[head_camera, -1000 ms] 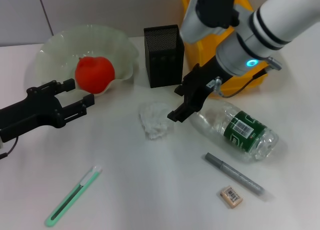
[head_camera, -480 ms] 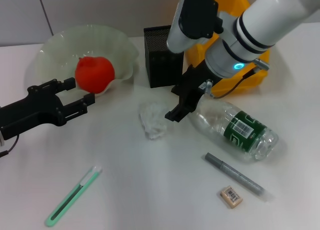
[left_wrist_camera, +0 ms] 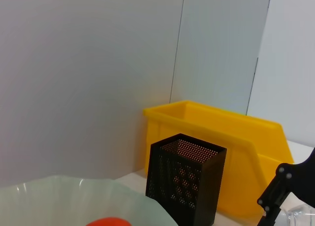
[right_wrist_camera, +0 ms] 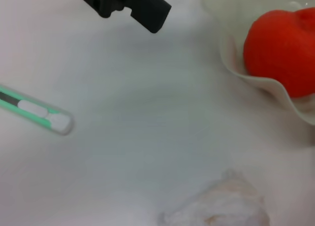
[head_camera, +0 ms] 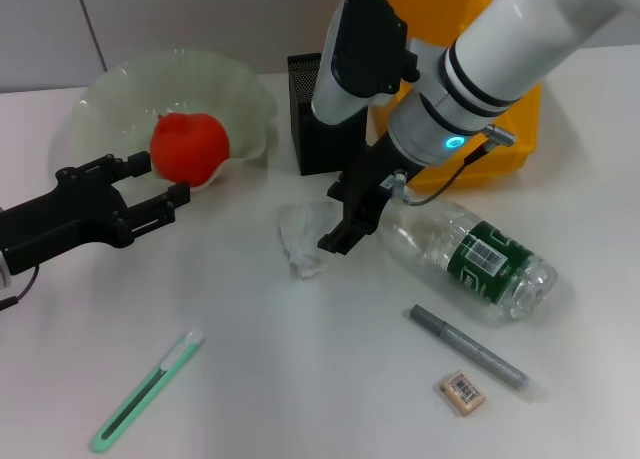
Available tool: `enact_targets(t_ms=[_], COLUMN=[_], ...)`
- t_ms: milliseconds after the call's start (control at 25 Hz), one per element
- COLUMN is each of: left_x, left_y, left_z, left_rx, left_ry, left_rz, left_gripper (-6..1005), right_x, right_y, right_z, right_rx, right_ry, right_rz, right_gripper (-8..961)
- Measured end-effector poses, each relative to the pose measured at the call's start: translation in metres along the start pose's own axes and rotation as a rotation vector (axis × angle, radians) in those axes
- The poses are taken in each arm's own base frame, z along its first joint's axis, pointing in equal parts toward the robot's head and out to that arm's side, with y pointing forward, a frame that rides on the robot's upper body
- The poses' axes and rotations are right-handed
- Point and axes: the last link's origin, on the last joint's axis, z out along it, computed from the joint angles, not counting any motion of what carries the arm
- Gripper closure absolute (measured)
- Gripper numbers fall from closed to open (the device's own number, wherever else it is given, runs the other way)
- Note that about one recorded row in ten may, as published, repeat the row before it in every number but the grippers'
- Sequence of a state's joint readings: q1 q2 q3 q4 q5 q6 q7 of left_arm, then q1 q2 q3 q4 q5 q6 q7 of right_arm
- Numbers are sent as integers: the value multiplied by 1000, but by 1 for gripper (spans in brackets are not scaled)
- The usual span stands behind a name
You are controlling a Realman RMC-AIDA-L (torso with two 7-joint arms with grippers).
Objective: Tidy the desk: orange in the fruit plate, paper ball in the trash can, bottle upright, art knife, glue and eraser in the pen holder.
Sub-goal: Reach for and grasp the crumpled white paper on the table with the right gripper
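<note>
- The right gripper (head_camera: 345,222) hung low over the desk (head_camera: 260,359), just beside the paper ball (head_camera: 303,237); its fingers stood apart with nothing between them.
- The paper ball lay on the desk, outside any container, between that gripper and the left one.
- The bottle (head_camera: 470,256) lay on its side just beyond the right gripper, green label up.
- The pen holder (head_camera: 322,114), black mesh, stood upright behind the gripper; the left wrist view looked at its open top but I could not tell what, if anything, was inside.
- The yellow bin (head_camera: 470,69) stood behind the pen holder, mostly hidden by the right arm; its contents were not visible.
- The plate (head_camera: 120,99), pale and wavy-edged, held the orange (head_camera: 189,147) near its front rim.
- The left gripper (head_camera: 140,194) hovered just in front of the plate, fingers spread and empty.
- The knife (head_camera: 145,391), green, lay on the near desk, well apart from the holder.
- The glue (head_camera: 468,347), a grey stick, and the eraser (head_camera: 461,392) lay near each other in front of the bottle.
</note>
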State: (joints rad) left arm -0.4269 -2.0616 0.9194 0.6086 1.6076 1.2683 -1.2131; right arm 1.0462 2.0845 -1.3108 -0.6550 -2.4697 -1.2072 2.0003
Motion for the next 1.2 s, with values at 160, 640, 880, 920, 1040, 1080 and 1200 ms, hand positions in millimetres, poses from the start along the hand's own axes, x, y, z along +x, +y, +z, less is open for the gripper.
enact_targets(t_ms=[160, 640, 880, 920, 1040, 1080, 1200], left_x=[-1, -1, -1, -1, -1, -1, -1], left_y=[0, 0, 0, 0, 0, 0, -1], left_z=[2, 2, 2, 2, 2, 2, 2], left_rx=[-1, -1, 0, 1, 2, 3, 4], left_ry=[-2, -2, -3, -2, -2, -1, 0], left_rz=[-2, -4, -4, -4, -4, -4, -3], left_gripper=[302, 302, 302, 302, 302, 302, 302], right_x=[1, -1, 0, 0, 2, 4, 4], right_y=[-2, 3, 4, 5, 5, 5, 5], right_z=[5, 12, 13, 13, 14, 14, 14], right_rx=[14, -13, -22, -23, -24, -26, -27], right_ry=[-6, -35, -31, -30, -30, -30, -30], right_rz=[-1, -9, -3, 0, 9, 13, 18], right_gripper=[249, 264, 272, 274, 339, 371, 467])
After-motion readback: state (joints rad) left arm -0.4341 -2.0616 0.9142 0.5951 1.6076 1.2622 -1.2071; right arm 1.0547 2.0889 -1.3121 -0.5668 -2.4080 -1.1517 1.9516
